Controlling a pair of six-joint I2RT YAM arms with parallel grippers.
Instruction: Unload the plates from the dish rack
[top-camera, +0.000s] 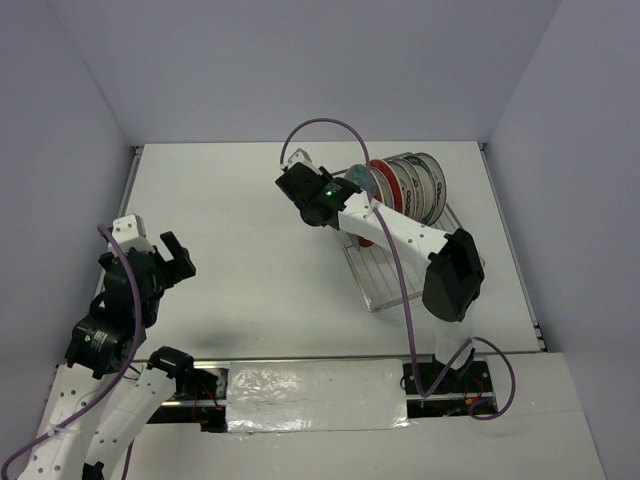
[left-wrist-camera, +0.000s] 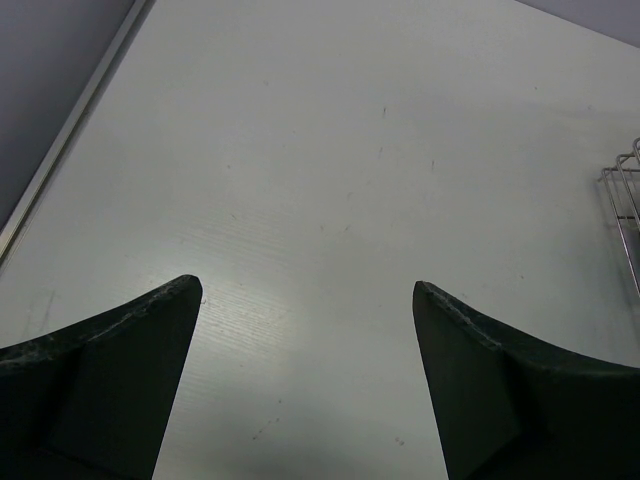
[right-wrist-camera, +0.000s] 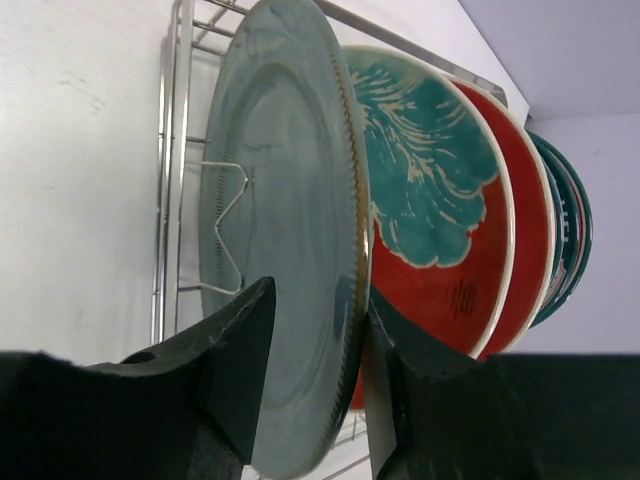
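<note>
Dark print on the red plate (right-wrist-camera: 440, 290) is too small to read; the right tool (right-wrist-camera: 318, 295), arm outstretched, straddles the rim of the grey plate (right-wrist-camera: 280, 150) standing foremost in the dish rack (right-wrist-camera: 168, 150), grip uncertain; the left tool (left-wrist-camera: 307, 288) hangs wide open, holding nothing, over the surface (left-wrist-camera: 350, 130).

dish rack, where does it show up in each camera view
Top external: the dish rack sits right of centre, with the plates standing at its far end.
Left wrist: only a wire corner at the right edge.
Right wrist: wire rim at left and top, behind the plates.
Shared landmark: the white table, in all three.
</note>
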